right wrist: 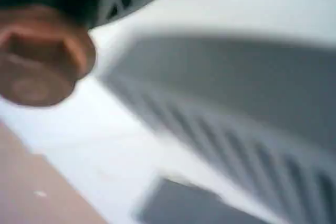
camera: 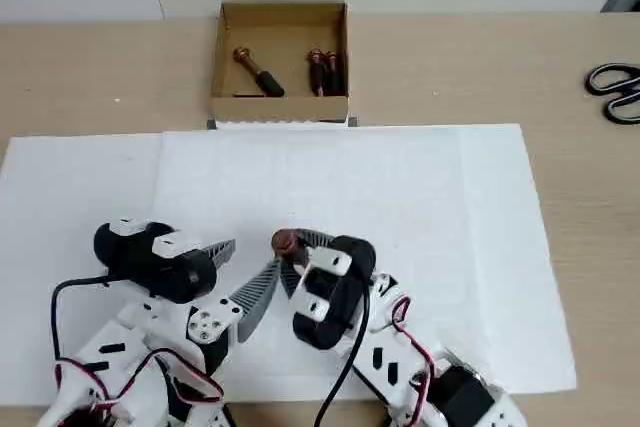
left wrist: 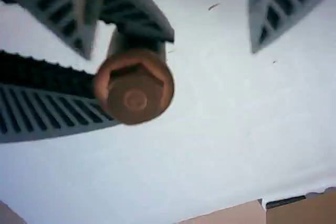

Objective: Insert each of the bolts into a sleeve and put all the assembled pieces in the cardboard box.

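Observation:
A copper-headed bolt [camera: 284,241] with a dark sleeve behind its head is held just above the white sheet, and my right gripper [camera: 296,250] is shut on it. The left wrist view looks straight at the bolt head [left wrist: 134,87], with the sleeve [left wrist: 140,41] behind it between ribbed fingers. My left gripper [camera: 255,255] stands open right beside the bolt, one finger [left wrist: 283,3] well off to the side. The bolt head [right wrist: 39,61] sits close and blurred in the right wrist view. The cardboard box [camera: 281,107] at the back holds three assembled pieces [camera: 258,69].
A white sheet [camera: 400,207] covers the table's middle in front of the box. Scissors [camera: 615,92] lie on the bare wood at the far right edge. Both arm bases and their cables crowd the front edge.

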Robot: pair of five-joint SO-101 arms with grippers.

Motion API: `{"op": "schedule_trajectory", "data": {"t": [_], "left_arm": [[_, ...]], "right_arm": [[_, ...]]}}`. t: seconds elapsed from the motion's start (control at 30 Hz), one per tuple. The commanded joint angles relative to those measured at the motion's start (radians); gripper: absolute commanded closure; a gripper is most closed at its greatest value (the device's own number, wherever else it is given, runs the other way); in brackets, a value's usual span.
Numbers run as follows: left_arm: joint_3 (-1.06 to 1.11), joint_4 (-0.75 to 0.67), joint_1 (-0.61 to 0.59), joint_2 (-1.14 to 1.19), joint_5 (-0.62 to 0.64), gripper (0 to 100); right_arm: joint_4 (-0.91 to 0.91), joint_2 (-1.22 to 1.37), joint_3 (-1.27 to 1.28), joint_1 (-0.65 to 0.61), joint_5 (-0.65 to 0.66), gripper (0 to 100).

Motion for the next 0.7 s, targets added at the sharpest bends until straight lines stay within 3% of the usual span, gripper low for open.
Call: {"op": "schedule_trajectory", "data": {"t": [0.0, 0.03, 0.1, 0.3, 0.47, 0.67], "left_arm": [[-0.065, -0.052, -0.002, 0.011, -0.006, 96], [-0.076, -0.074, -0.003, 0.011, -0.008, 100], [-0.084, -0.109, -0.02, 0.011, -0.008, 99], [-0.062, -0.213, -0.23, 0.012, -0.074, 99], [0.074, -0.285, -0.399, 0.008, -0.15, 99], [0.348, -0.45, -0.552, 0.003, -0.138, 99]], "right_arm": [[-0.024, -0.01, -0.012, 0.05, 0.002, 99.6], [-0.024, -0.01, -0.012, 0.062, 0.002, 99.6], [-0.024, -0.01, -0.011, 0.093, 0.0, 99.6], [-0.024, -0.01, -0.011, 0.165, -0.002, 99.6], [-0.024, -0.005, -0.011, 0.214, -0.107, 99.6], [-0.024, -0.008, -0.011, 0.351, -0.175, 99.6]]}}
